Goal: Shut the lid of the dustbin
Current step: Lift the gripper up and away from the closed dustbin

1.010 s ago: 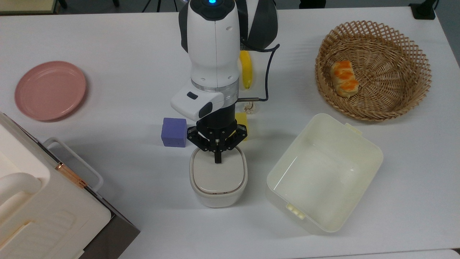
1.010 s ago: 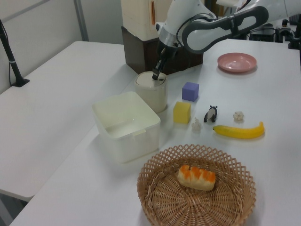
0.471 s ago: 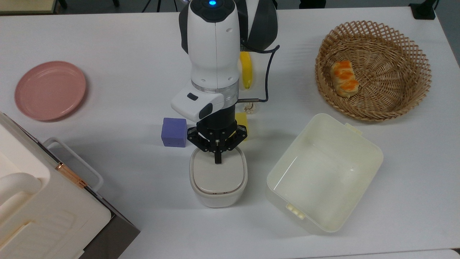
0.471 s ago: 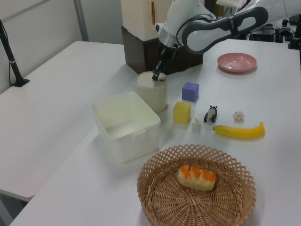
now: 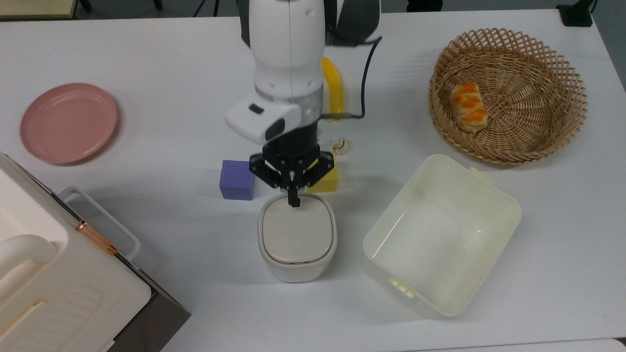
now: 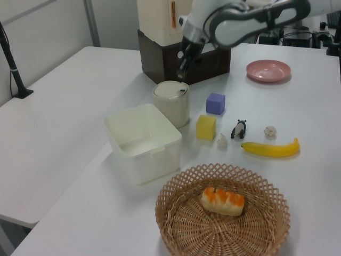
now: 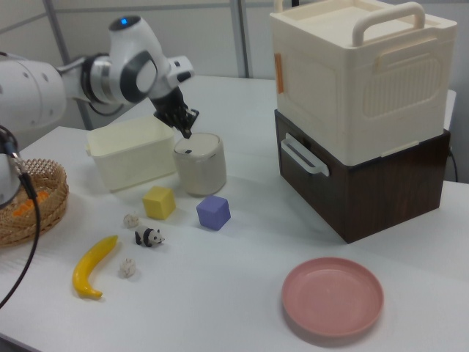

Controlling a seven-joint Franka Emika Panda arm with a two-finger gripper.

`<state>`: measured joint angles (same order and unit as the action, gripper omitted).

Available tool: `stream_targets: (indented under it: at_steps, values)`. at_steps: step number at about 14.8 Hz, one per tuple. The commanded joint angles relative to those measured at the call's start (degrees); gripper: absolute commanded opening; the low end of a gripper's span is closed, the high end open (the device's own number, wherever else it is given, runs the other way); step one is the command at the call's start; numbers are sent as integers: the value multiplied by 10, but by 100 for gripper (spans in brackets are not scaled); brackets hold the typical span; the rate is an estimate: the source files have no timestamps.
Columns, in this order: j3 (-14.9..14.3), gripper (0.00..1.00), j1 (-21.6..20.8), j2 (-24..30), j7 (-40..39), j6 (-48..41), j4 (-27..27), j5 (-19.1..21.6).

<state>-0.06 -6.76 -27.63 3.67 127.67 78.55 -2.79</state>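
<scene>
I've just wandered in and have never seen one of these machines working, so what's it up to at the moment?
A single robot arm is working on a small white dustbin in the middle of the table. The bin's beige lid lies flat in its rim, so it looks closed. The arm's hand, fingers pinched together, hangs just above the lid's back edge by the black button, apart from it. Beside the bin sit a purple cube, a yellow cube and an open cream tub.

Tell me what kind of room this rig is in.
Probably a robotics lab test bench, not a home. A white table holds staged props: a small white plastic dustbin, purple foam cube, yellow toy banana and woven wicker basket, with a black camera-stand pole at the edge.
</scene>
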Motion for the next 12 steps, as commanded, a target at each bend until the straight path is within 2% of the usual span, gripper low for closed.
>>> stream_targets:
  at_steps: [1,7,12]
  values:
    - [-6,0,1,72,-11,-83,22,5]
    - [-7,0,11,162,-12,-267,33,5]
    - [-6,0,11,239,-11,-340,77,5]
